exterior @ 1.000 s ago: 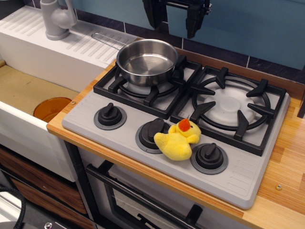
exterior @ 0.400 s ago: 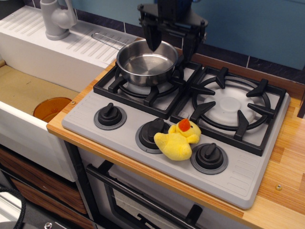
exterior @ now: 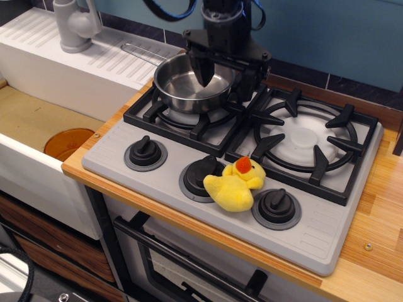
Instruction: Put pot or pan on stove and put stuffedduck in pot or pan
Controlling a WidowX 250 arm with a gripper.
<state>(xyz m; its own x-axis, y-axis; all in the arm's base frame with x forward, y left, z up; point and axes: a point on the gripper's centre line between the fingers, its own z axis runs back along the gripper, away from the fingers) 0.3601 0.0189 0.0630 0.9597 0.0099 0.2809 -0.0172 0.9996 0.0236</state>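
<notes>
A teal wall with a dark tile strip ran behind a wooden counter carrying a grey toy stove, with a white sink unit and its grey faucet to the left.

There was one pan, one stuffed duck, two black burner grates, three black knobs and one gripper.

The pan, shiny steel and shallow, sat on the left burner grate. Its long axis followed the thin wire handle, which pointed away up and to the left, reaching out over the ribbed white drainboard. The gripper hung over the pan's right rim with its two dark fingers spread apart and nothing between them: the left finger pointed down inside the bowl, while the right one stood outside the wall, over the grate's edge, so the rim lay between them. Whether either finger touched the steel could not be told.

The duck, yellow with an orange-red beak, lay on the stove's front panel, well apart from the gripper, between the middle knob and the right knob, touching or nearly touching both. Its beak pointed up and toward the right burner grate, which lay bare. The left knob stood alone. An orange disc lay down in the sink basin.
</notes>
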